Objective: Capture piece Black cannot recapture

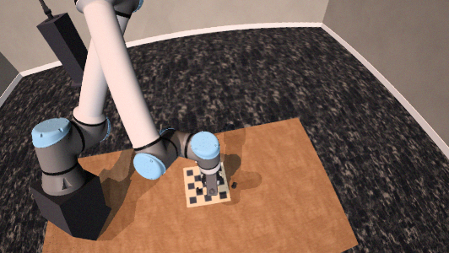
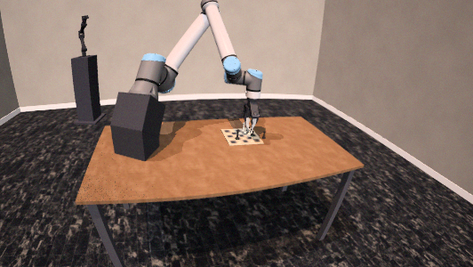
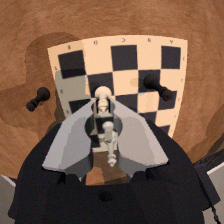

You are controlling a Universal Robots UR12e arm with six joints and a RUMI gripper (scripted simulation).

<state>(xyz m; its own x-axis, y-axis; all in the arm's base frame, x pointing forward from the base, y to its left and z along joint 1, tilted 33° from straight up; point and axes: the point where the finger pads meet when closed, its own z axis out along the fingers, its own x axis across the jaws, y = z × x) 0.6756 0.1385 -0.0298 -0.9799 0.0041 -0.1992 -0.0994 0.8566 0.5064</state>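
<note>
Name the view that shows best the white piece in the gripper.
Wrist view: the white piece fills the gap between the closed gripper fingers. In the top view the wrist covers it; in the exterior view it is too small to make out.
</note>
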